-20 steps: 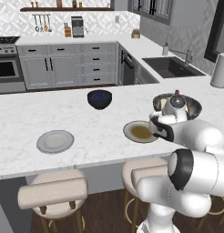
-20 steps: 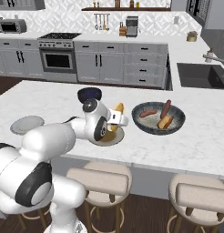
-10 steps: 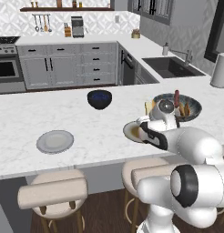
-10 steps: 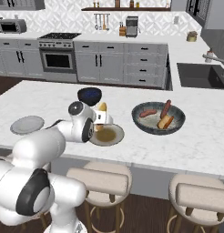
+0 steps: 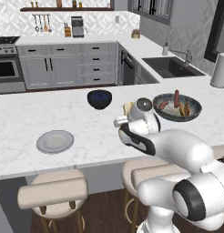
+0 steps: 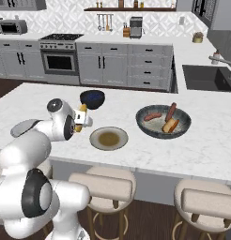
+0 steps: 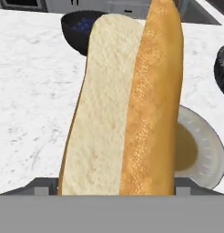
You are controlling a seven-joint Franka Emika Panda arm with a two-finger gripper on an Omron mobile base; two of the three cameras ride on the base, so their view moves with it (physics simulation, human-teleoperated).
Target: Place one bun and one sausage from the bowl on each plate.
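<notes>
gripper point(image 6: 82, 118) is clamped on a bun point(image 7: 127, 104) above the counter, tan plate point(image 6: 108, 138) at its 4 o'clock

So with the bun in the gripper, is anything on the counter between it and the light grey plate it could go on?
Nothing visible does. The gripper holds the bun above the counter, left of the tan-centred plate. Bare marble runs from there to the light grey plate; the dark bowl sits farther back.
</notes>
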